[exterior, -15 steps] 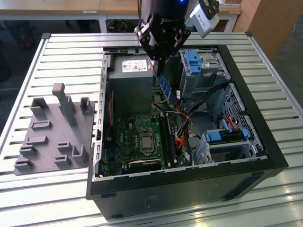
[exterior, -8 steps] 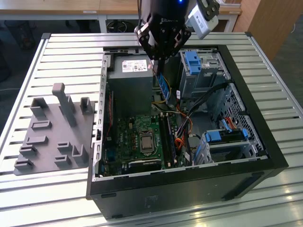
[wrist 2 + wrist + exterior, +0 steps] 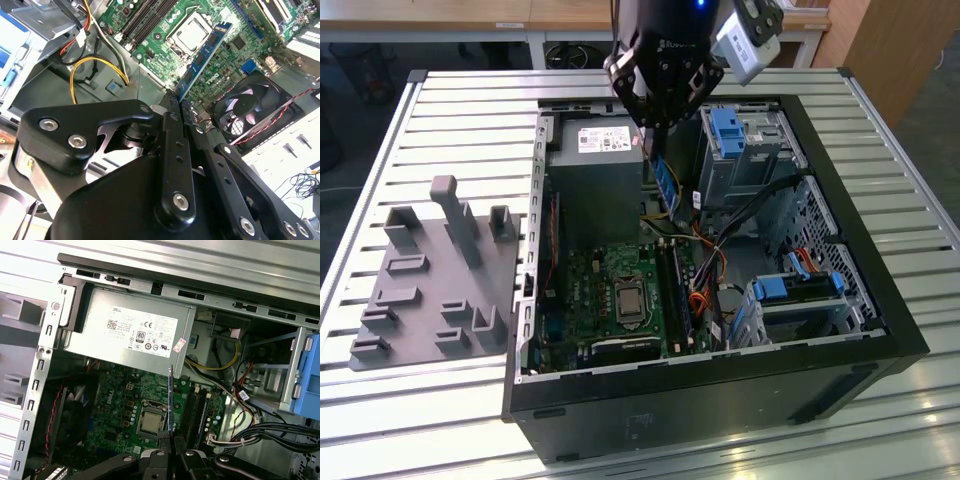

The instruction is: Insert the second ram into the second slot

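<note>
You have the fingers [image 3: 172, 135] clamped on the second ram [image 3: 202, 57], edge-down over the motherboard [image 3: 125, 405] and seemingly beside the memory slots [image 3: 197, 412], so the aligning step is in hand and calls for squaring it over the second one.

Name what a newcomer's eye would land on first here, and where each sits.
The black pincer hangs over the open computer case, shut on the thin blue second ram above the green motherboard. Beside the case, at the exterior view's left, a grey holder block lies on the slatted table.
</note>
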`<state>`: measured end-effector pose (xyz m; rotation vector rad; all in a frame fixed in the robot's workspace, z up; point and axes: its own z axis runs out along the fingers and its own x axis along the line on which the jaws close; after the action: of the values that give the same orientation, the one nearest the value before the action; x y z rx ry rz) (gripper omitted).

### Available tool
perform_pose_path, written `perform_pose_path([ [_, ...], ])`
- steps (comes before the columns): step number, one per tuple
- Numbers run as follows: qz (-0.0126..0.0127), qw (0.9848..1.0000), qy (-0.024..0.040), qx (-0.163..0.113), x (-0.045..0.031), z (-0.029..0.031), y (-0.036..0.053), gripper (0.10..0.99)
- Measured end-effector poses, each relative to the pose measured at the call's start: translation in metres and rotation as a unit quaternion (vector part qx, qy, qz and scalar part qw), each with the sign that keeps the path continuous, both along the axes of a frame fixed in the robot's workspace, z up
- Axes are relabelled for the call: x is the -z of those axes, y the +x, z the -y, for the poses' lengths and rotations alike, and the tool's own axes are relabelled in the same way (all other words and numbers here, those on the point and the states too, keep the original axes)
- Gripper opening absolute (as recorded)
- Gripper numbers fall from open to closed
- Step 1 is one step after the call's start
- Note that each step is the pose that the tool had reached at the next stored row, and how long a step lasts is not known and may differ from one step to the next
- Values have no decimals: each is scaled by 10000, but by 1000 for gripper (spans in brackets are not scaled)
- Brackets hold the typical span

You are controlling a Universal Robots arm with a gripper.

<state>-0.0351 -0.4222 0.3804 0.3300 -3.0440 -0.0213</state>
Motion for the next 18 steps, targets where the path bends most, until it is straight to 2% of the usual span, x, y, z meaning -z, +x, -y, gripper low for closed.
perform_pose_path([
  [18, 0, 10000, -1, 3, 59, 0, 0, 137],
])
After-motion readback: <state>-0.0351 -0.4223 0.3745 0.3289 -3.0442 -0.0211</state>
